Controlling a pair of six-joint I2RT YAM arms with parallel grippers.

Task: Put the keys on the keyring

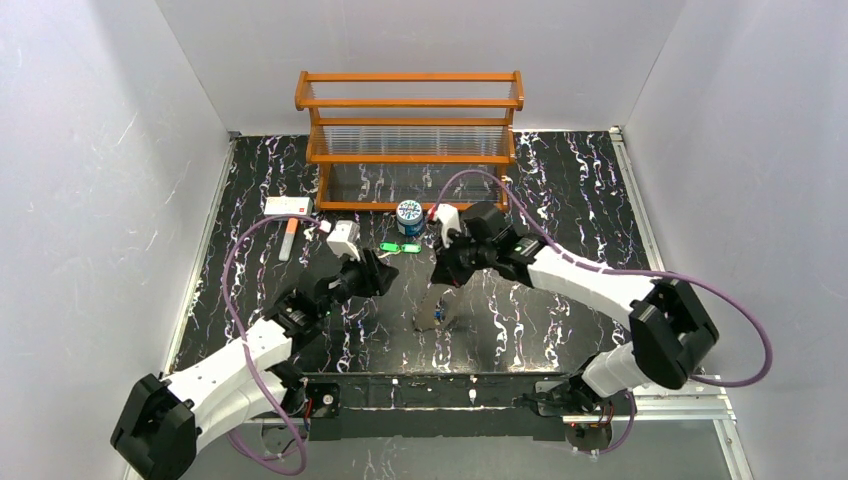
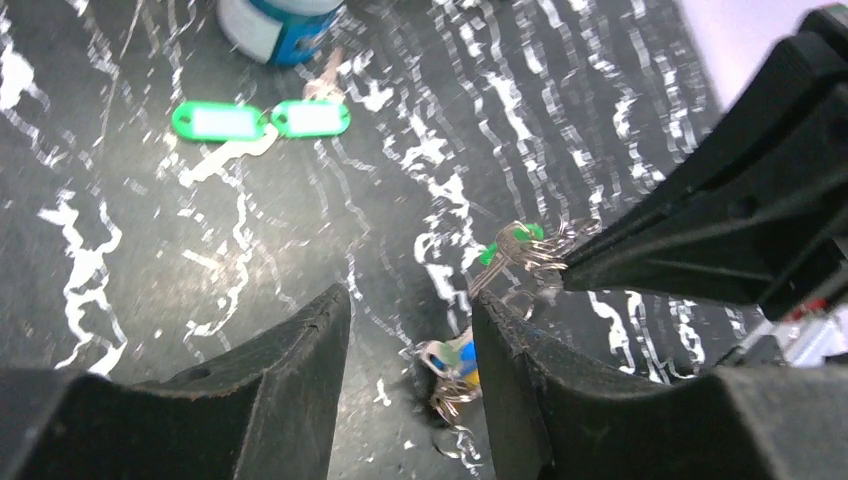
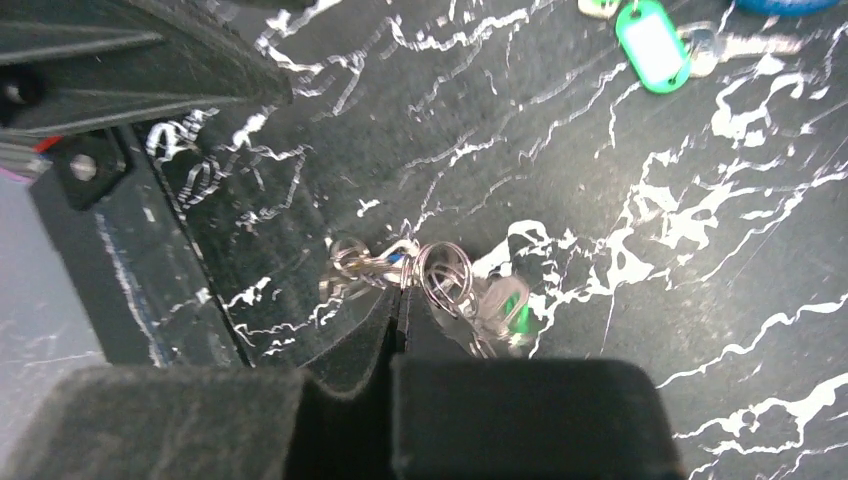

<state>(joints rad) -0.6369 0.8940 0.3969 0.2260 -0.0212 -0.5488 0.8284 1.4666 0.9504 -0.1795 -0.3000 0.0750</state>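
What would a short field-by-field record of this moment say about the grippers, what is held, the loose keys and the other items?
left gripper: open, nothing between its fingers, close beside the key bunch
right gripper: shut, pinching the key bunch by its metal rings
key bunch: metal rings, green head on top, blue and yellowish heads hanging lower; contact with the table unclear
green keys: two, flat on the table, near the can
can: blue and white, upright, before the wooden rack
white box: far left
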